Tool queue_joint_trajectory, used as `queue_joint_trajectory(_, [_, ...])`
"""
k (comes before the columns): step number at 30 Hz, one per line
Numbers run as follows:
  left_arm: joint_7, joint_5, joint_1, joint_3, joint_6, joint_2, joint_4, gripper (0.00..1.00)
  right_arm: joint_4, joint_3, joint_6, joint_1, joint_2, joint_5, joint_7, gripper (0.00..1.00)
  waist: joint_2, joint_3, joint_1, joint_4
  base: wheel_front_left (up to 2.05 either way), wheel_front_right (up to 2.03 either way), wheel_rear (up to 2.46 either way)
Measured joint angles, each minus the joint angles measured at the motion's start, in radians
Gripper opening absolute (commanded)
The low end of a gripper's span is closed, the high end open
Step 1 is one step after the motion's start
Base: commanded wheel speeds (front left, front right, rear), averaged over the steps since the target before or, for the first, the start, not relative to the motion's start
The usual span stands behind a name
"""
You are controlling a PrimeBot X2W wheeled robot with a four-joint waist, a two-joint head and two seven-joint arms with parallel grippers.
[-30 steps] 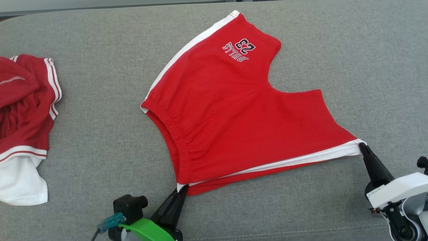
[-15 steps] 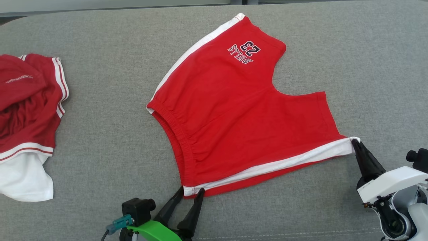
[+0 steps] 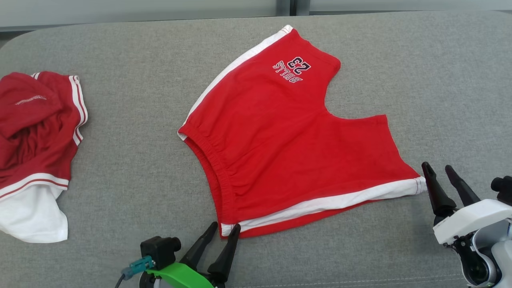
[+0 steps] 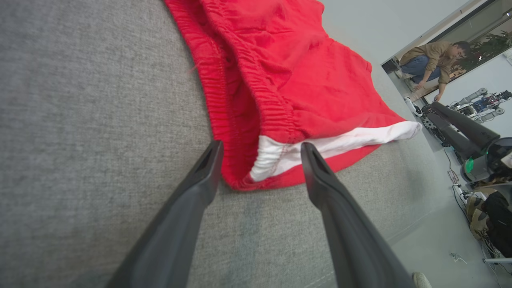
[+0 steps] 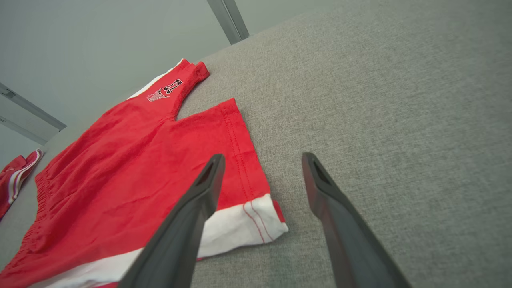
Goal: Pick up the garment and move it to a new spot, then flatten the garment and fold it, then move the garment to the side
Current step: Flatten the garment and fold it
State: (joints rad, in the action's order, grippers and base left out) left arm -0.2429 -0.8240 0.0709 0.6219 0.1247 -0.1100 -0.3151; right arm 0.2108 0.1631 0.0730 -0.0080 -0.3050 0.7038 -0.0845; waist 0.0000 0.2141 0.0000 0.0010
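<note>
The garment [image 3: 292,148] is a pair of red shorts with white side stripes and a "BULLS 23" print, lying spread flat on the grey cushion [image 3: 132,132]. My left gripper [image 3: 226,228] stands open at the near waistband corner [image 4: 264,164], its fingers either side of the white corner and nothing pinched. At the hem corner of the near leg [image 5: 264,218], my right gripper [image 3: 437,168] is open too, just right of the cloth. The shorts [image 5: 140,168] lie free of both grippers.
A second red and white garment [image 3: 36,148] lies crumpled at the cushion's left edge. Bare grey cushion surrounds the shorts on the right and far side. In the left wrist view a person [image 4: 434,60] crouches on the floor beyond the cushion, near other equipment.
Both grippers have opened and let go of the shorts' corners, the left first, then the right. The shorts have settled flat. The head camera has shifted slightly.
</note>
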Motion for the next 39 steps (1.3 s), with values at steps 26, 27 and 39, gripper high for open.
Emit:
queue_joint_trajectory(26, [-0.009, 0.151, -0.073, -0.301, -0.055, -0.11, 0.123, 1.0, -0.102, 0.057, -0.156, 0.116, -0.037, -0.379, -0.161, 1.0, 0.0, -0.147, 0.0, 0.025, 0.0, 0.0, 0.0])
queue_joint_trajectory(27, [-0.009, 0.153, -0.078, -0.312, -0.056, -0.111, 0.13, 1.0, -0.102, 0.06, -0.156, 0.121, -0.034, -0.383, -0.161, 1.0, 0.0, -0.149, 0.0, 0.028, 0.0, 0.0, 0.0])
queue_joint_trajectory(39, [-0.009, 0.186, -0.142, -0.412, -0.065, -0.123, 0.167, 1.0, -0.096, 0.069, -0.172, 0.125, -0.001, -0.409, -0.163, 1.0, 0.0, -0.167, 0.0, 0.047, 0.0, 0.0, 0.0])
